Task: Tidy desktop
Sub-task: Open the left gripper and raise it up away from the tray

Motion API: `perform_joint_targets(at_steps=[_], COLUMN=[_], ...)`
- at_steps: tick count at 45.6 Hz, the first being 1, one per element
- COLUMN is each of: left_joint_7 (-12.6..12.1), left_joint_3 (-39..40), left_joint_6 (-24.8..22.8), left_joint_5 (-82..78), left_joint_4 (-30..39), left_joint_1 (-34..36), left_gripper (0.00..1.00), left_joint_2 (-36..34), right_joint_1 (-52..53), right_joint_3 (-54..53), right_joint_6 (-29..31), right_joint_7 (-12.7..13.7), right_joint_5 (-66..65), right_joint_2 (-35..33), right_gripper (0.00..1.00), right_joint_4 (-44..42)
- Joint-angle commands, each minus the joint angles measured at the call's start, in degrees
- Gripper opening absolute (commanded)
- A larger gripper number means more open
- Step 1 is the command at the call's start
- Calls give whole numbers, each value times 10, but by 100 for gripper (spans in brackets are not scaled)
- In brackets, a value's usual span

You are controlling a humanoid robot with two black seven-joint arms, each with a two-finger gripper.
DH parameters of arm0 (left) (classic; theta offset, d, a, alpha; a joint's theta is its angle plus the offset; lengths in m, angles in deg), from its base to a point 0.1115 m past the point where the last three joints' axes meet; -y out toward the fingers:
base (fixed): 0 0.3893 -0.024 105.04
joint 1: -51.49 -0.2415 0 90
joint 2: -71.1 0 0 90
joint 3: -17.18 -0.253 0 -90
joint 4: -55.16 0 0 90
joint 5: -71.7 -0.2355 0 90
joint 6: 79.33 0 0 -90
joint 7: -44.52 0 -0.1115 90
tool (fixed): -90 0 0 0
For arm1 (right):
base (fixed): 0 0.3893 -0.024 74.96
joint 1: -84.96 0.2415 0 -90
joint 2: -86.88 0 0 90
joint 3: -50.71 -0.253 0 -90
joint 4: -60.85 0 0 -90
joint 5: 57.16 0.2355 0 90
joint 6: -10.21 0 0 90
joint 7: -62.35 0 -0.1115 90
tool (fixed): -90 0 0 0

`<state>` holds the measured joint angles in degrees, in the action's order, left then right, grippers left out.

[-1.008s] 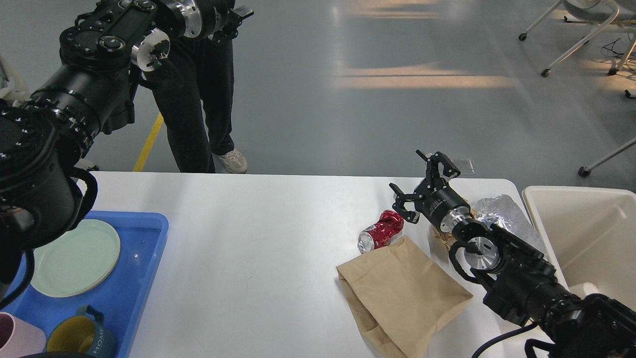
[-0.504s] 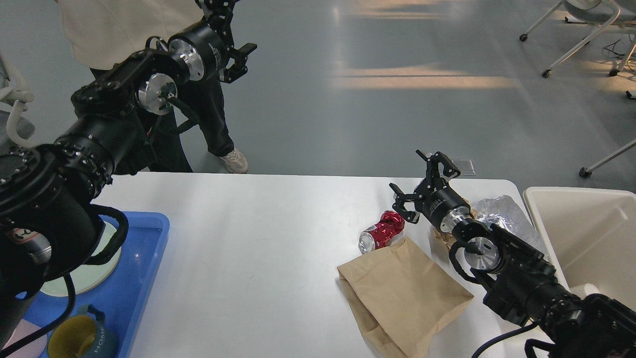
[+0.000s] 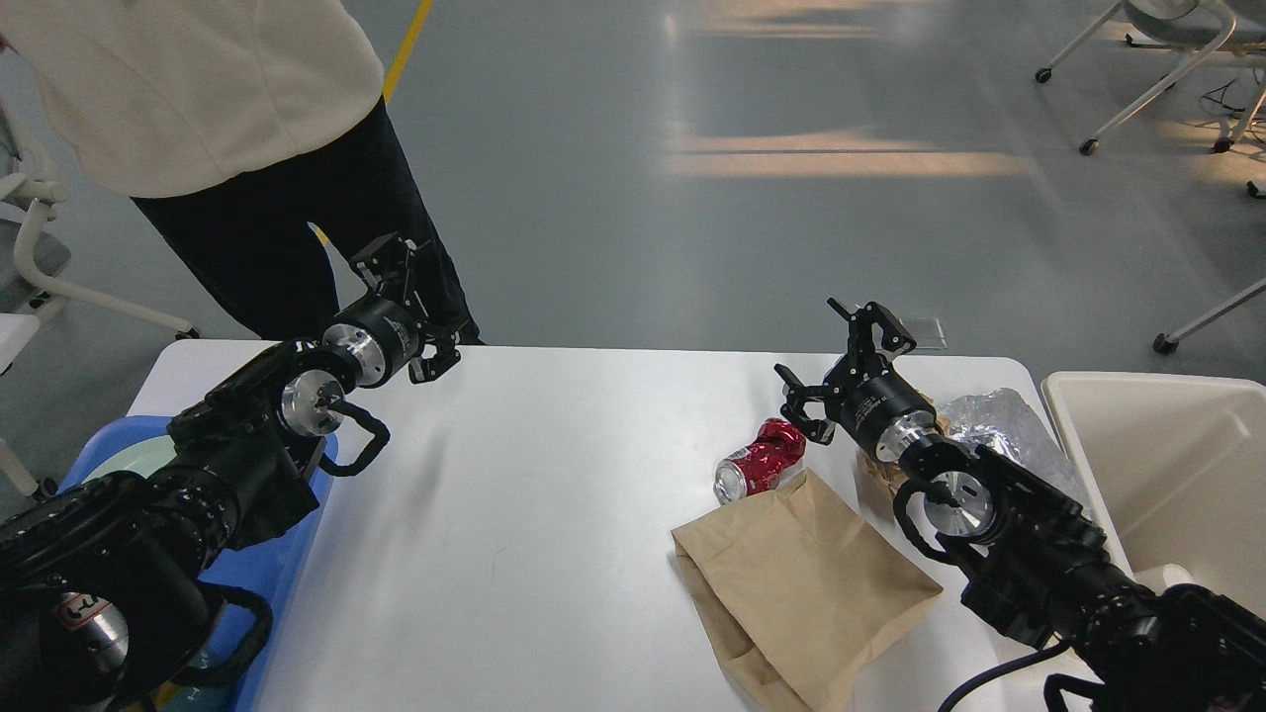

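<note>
Lying on the desktop just below the fingers of the right gripper is a crushed red can. The fingers are spread apart and hold nothing. I judge the can light, thin and already dented, with slippery metal, so a grip across its middle looks best. A brown paper bag lies nearer to me than the fingers; it seems soft and will fold, so take it at an edge. Crumpled foil sits to their right. The left gripper hovers at the far table edge, fingers apart and empty.
</note>
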<state>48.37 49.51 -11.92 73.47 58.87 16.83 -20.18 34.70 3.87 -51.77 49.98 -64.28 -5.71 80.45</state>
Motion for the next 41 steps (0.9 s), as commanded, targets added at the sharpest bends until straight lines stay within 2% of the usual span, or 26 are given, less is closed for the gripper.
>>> perform_joint_targets(at_steps=[1, 5, 10, 16, 23, 29, 41], left_joint_7=[36, 79, 154, 229, 295, 331, 334], left_joint_3=[3, 4, 3, 3, 3, 3, 3], left_joint_6=[0, -3, -4, -5, -7, -9, -9], left_joint_5=[7, 8, 8, 8, 8, 8, 8], left_joint_4=[1, 0, 0, 0, 1, 6, 6], left_joint_1=[-14, -17, -32, -44, -46, -60, -60], left_gripper=[97, 97, 97, 97, 97, 97, 97], left_joint_2=[0, 1, 1, 1, 1, 1, 1], right_joint_1=[0, 0, 0, 0, 0, 0, 0], right_joint_3=[0, 0, 0, 0, 0, 0, 0], right_joint_6=[0, 0, 0, 0, 0, 0, 0], right_joint_7=[1, 1, 1, 0, 0, 0, 0], right_joint_5=[0, 0, 0, 0, 0, 0, 0], right_joint_2=[0, 0, 0, 0, 0, 0, 0], right_gripper=[100, 100, 100, 100, 100, 100, 100], right_joint_4=[0, 0, 0, 0, 0, 0, 0])
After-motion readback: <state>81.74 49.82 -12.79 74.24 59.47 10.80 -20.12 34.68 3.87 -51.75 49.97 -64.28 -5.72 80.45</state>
